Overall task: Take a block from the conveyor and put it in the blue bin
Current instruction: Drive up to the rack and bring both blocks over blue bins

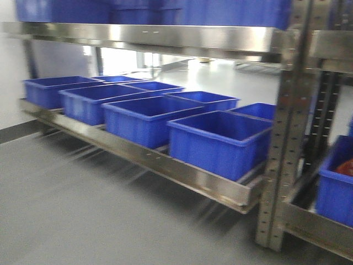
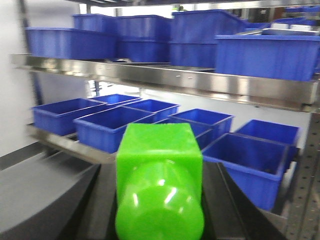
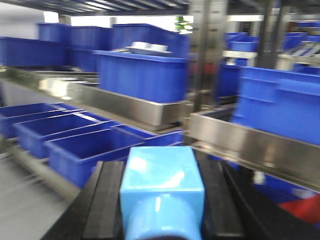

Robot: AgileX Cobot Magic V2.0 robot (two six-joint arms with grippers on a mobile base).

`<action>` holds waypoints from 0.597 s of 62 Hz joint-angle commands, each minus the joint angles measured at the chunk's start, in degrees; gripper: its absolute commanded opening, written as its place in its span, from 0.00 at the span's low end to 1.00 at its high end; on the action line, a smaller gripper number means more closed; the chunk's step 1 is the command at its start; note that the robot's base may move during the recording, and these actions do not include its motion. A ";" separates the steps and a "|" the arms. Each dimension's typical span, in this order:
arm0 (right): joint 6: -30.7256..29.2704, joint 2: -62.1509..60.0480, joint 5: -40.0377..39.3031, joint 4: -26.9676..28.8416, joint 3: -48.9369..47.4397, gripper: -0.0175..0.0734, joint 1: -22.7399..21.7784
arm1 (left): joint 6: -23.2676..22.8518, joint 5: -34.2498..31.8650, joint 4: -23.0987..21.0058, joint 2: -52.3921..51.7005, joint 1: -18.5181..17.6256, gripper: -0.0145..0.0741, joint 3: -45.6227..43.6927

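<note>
Unlike the front view, wrist views show left end effector's green part point(image 2: 160, 150), right end effector's light-blue part point(image 3: 161, 180).

Bright, motion-blurred views; glare on steel shelves point(image 1: 165, 36)

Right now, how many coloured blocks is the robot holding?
0. The green shape is part of the left pincer, the light blue shape part of the right pincer. A block could be hidden out of view.

Front view faces the rack point(image 1: 280, 165) of blue bins point(image 1: 220, 144) obliquely. Both wrist views share it, looking over a close green or pale blue gripper part at bottom centre.
</note>
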 commanded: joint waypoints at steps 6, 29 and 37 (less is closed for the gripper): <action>-0.22 -0.23 -1.33 -0.43 -0.54 0.01 -0.32 | -0.14 -1.11 0.08 -0.37 -0.35 0.04 -0.51; -0.22 -0.23 -1.33 -0.43 -0.54 0.01 -0.32 | -0.14 -1.11 0.08 -0.37 -0.35 0.04 -0.51; -0.22 -0.23 -1.33 -0.43 -0.54 0.01 -0.32 | -0.14 -1.11 0.08 -0.37 -0.35 0.04 -0.51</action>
